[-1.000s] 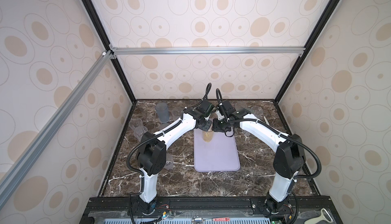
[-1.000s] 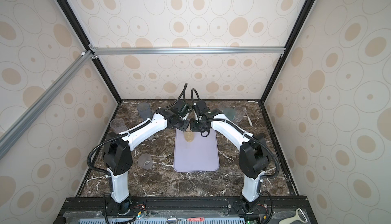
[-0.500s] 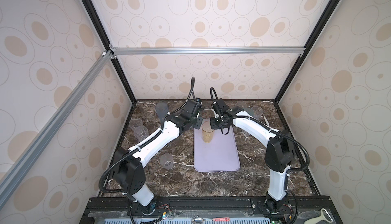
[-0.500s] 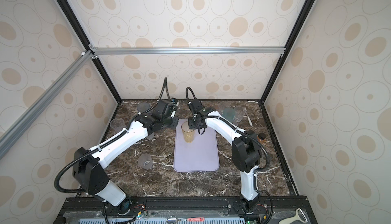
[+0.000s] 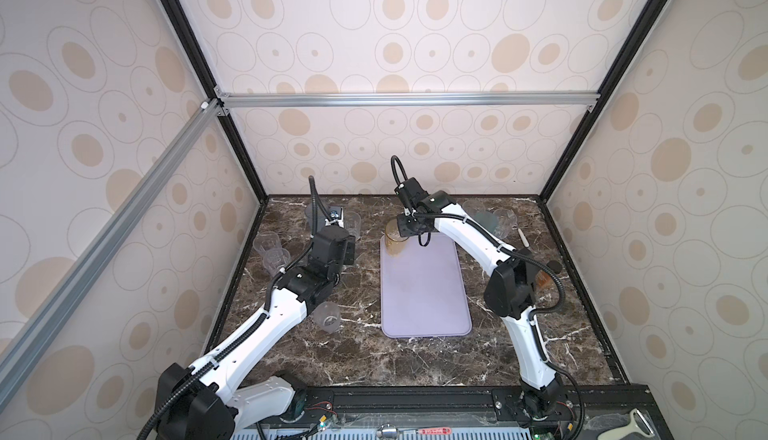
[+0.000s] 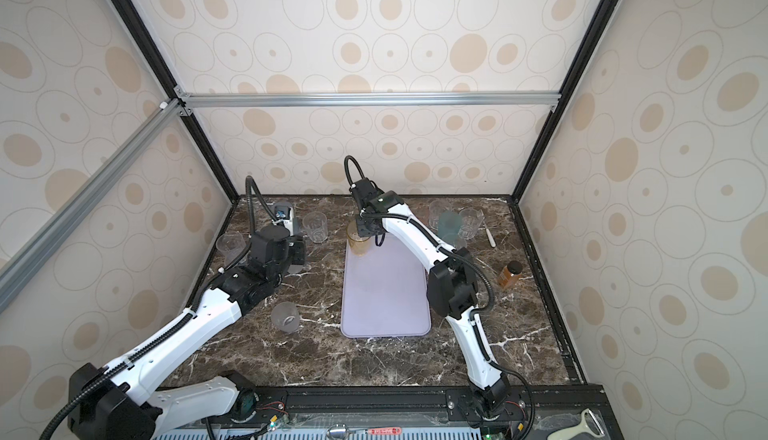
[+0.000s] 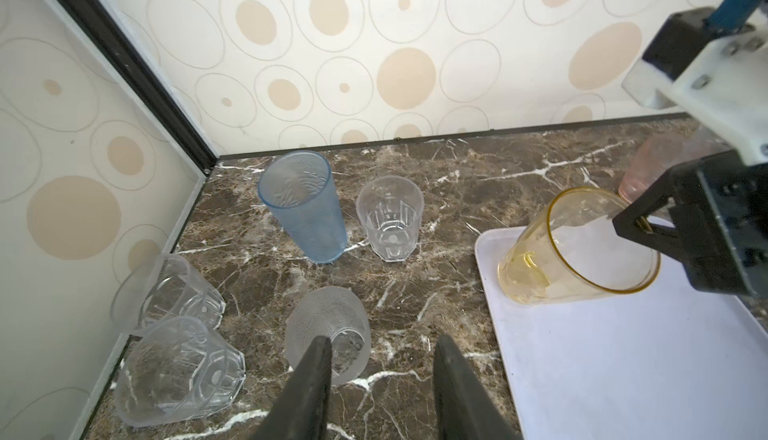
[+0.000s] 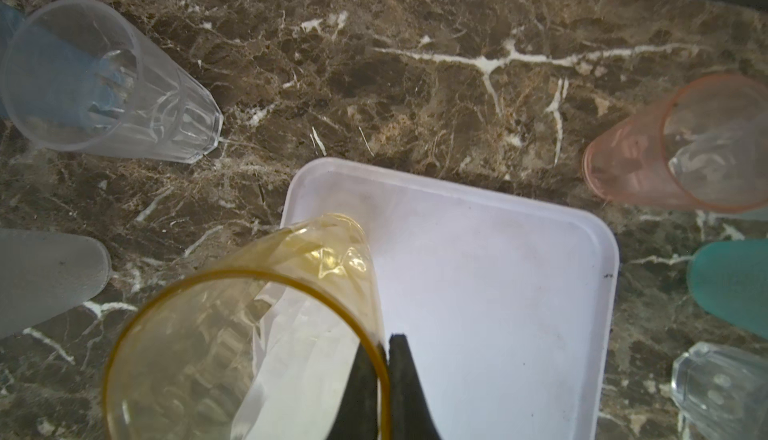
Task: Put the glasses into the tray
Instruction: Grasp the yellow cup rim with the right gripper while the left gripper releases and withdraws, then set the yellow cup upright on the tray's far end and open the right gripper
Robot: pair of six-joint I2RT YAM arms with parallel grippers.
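On brown veined marble (image 5: 415, 359), between 3 oval-patterned walls (image 5: 395, 43), sits the tray (image 5: 424, 292).

free: tray (image 5: 424, 292) except far-left corner, near desk (image 5: 415, 359) | blocked: amber glass (image 5: 392, 242) there; left glasses (image 5: 274, 256), right glasses (image 6: 469, 224) at back

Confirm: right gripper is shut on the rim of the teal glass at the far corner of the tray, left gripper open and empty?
Not teal: the right wrist view shows the right gripper shut on the rim of the amber glass at the far corner of the tray. The left gripper is open and empty.
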